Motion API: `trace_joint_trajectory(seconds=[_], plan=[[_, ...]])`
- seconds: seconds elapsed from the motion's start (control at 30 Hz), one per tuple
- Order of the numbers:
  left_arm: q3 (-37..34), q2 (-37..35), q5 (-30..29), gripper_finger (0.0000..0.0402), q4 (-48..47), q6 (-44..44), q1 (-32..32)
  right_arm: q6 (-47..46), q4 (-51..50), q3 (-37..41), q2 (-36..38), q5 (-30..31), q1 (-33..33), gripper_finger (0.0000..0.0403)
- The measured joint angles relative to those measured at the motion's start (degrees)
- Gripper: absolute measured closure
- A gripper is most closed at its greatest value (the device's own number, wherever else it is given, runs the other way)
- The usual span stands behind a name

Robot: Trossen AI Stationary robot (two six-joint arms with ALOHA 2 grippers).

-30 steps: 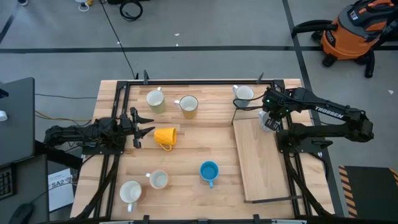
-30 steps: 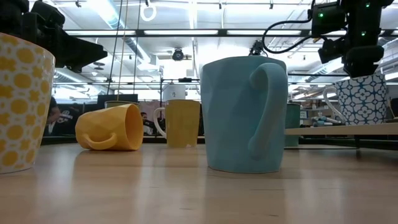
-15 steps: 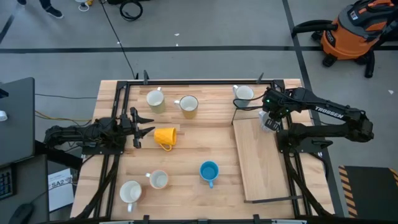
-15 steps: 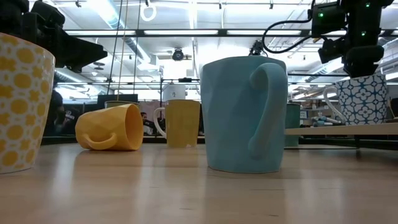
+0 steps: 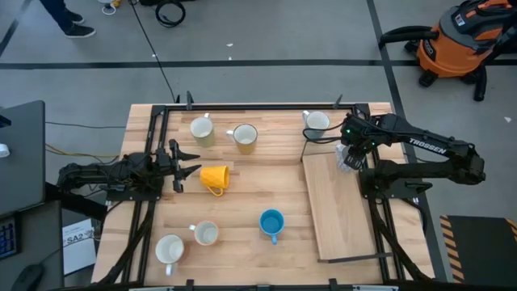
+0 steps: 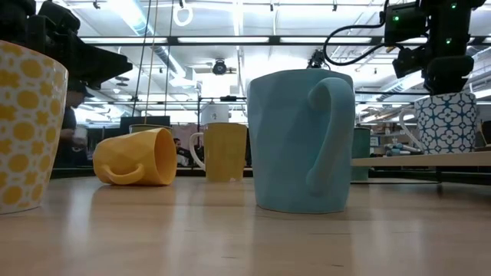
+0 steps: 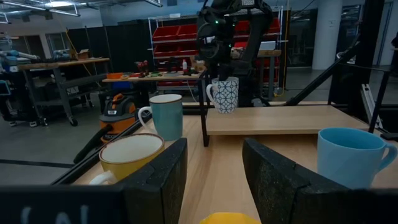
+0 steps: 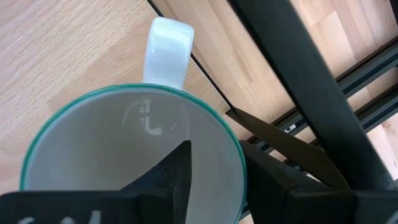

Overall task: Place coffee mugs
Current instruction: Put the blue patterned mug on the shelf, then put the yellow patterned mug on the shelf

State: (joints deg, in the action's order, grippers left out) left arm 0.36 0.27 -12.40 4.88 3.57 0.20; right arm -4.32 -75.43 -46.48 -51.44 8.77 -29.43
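A white mug with a dark print [image 6: 446,123] stands upright on the raised wooden board [image 5: 339,210] at the table's far right. My right gripper [image 8: 217,155] points down over its rim, open, one finger inside and one outside. Several other mugs stand on the table: cream [image 5: 201,129], pale yellow [image 5: 245,137], white [image 5: 316,121] and blue [image 5: 271,223]. A yellow-orange mug [image 5: 214,177] lies on its side. My left gripper [image 7: 214,180] waits open and level at the left edge, holding nothing. My right gripper straddles the printed mug's wall [image 8: 236,155] about a quarter turn round from the handle [image 8: 166,50], coming from above. The inner finger [image 8: 168,174] stands clear of the wall. Whether the outer finger [image 8: 280,168] touches it I cannot tell. The mug rests on the board.
Two more white mugs [image 5: 207,234] [image 5: 170,249] stand near the front left. A black frame rail [image 5: 258,107] runs along the table's far edge. An orange vacuum [image 5: 460,40] and a person's legs [image 5: 65,16] are on the floor beyond.
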Motion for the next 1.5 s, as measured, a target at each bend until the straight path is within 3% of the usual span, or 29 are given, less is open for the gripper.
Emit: trace_joint_trajectory(seconds=[0.43, 1.0, 1.5], plan=[[0.0, 0.0, 0.0, 0.0239, 0.0, 0.0, 0.0, -0.2, -0.1, 0.0, 0.0, 0.0, 0.0, 0.0238], [0.0, 0.0, 0.0, 0.0239, 0.0, 0.0, 0.0, 0.4, -0.7, -0.1, 1.7, 0.1, 0.0, 0.0238], [0.0, 0.0, 0.0, 0.0239, 0.0, 0.0, 0.0, 0.4, -13.2, -18.5, 2.9, -1.7, 0.0, 0.0238]])
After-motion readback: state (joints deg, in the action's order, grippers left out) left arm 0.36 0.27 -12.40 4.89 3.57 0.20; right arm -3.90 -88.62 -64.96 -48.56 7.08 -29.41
